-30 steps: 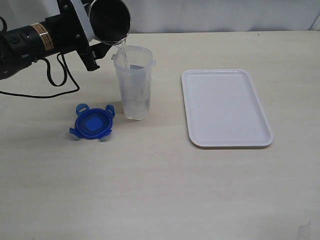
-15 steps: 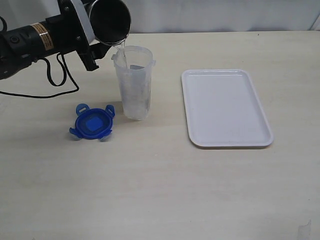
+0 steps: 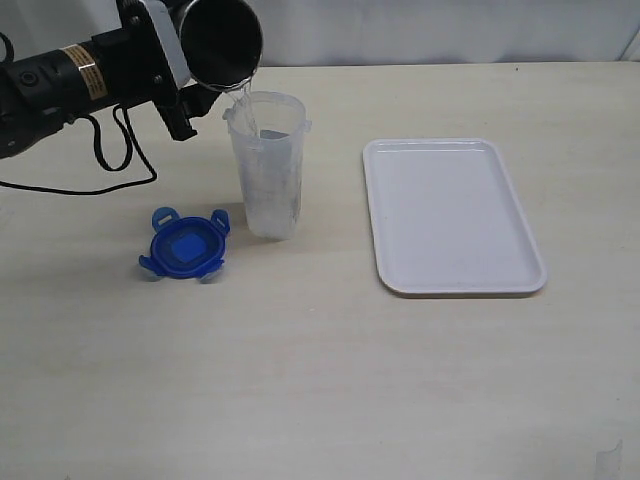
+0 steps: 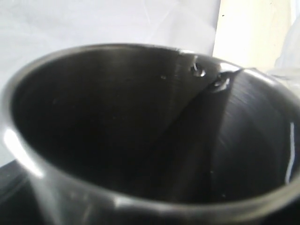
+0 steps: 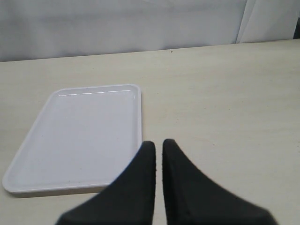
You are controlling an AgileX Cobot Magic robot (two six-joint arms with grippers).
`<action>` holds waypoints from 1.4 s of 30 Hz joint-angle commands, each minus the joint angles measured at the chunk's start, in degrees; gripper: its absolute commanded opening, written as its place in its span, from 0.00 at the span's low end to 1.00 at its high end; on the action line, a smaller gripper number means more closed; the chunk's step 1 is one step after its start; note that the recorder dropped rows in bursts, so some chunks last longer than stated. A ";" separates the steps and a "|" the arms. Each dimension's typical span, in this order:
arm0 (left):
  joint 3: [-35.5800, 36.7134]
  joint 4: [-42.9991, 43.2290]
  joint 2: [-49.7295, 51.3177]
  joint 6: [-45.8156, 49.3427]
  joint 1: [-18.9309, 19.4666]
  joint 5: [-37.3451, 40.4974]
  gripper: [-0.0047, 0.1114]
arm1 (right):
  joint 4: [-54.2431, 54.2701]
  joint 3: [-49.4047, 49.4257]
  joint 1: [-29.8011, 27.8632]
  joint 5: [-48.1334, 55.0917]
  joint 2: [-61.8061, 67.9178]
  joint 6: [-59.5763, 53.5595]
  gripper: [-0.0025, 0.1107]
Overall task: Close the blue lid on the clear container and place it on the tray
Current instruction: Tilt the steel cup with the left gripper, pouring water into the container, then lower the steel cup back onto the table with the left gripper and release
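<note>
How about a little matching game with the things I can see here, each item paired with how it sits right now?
Items:
1. blue lid
2. clear container
3. tray
4. metal cup

States:
A. tilted in the air over another item's open mouth
B. white, flat, nothing on it
C. standing upright, uncovered
D. lying flat on its own, left of the tall item

Pairs: 1-D, 2-C, 3-B, 4-A
</note>
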 commanded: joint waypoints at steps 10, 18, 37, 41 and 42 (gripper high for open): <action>-0.89 -1.92 -1.00 -4.22 -0.17 -3.36 0.04 | 0.08 0.20 -0.44 -0.15 -0.23 0.05 0.07; -0.89 -2.04 -1.00 -19.61 -0.17 -3.36 0.04 | 0.08 0.20 -0.44 -0.15 -0.23 0.05 0.07; -5.06 -24.55 6.32 -52.62 3.88 2.00 0.04 | 0.43 0.20 -0.44 -0.15 -0.23 0.05 0.07; -8.65 -22.53 12.84 -57.68 5.91 1.77 0.04 | 0.43 0.20 -0.44 -0.15 -0.23 0.05 0.07; -9.42 -22.53 14.02 -57.68 5.91 1.77 0.04 | 0.43 0.20 -0.44 -0.15 -0.23 0.05 0.07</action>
